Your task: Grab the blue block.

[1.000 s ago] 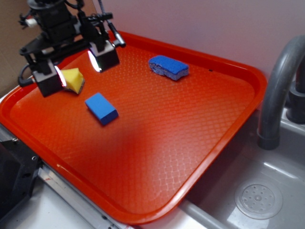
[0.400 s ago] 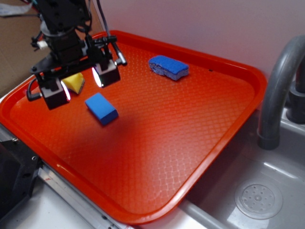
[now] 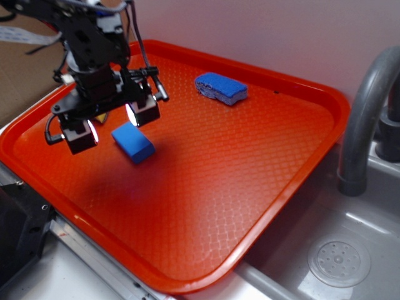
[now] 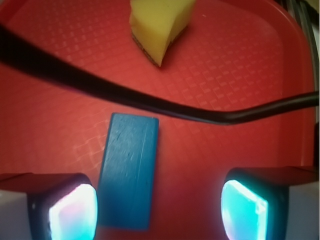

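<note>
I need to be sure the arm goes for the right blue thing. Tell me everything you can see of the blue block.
The blue block is a small solid-blue rectangular slab with flat faces, sharp edges and a smooth surface showing faint streaks in the wrist view. It lies flat on the red tray, untouched. The open gripper hovers over it; in the wrist view the block sits close to one finger, off-centre in the gap. The yellow sponge lies beyond it, apart.

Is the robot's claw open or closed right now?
Open. The gripper shows a wide gap between its two lit pads, and the blue block lies flat on the tray, not squeezed.
</note>
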Controlling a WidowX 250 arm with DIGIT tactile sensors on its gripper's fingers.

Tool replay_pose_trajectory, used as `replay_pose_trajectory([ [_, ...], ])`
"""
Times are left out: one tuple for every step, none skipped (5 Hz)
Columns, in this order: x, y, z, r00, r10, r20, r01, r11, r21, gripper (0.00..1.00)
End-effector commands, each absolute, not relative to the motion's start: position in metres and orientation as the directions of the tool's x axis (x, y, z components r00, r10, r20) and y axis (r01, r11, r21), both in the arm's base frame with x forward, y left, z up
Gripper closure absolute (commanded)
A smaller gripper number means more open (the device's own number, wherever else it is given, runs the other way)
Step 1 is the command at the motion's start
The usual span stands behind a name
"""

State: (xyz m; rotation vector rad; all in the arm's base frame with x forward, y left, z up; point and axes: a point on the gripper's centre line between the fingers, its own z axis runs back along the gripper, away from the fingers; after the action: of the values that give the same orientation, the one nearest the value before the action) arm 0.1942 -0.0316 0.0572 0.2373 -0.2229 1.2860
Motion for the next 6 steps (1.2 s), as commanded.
replay_pose_trajectory([
  [0.214,-0.014,0.048,0.273,0.905,0.327,-0.959,0.281,0.026,0.0],
  [0.217,-0.011,0.039,0.308,0.891,0.334,-0.949,0.313,0.041,0.0],
  [0.219,-0.009,0.032,0.347,0.873,0.344,-0.935,0.35,0.053,0.0],
  [0.22,-0.017,0.024,0.405,0.845,0.35,-0.911,0.406,0.076,0.41],
  [0.219,-0.022,0.022,0.441,0.819,0.367,-0.892,0.445,0.078,1.0],
  [0.216,-0.025,0.021,0.467,0.8,0.377,-0.876,0.476,0.076,1.0],
])
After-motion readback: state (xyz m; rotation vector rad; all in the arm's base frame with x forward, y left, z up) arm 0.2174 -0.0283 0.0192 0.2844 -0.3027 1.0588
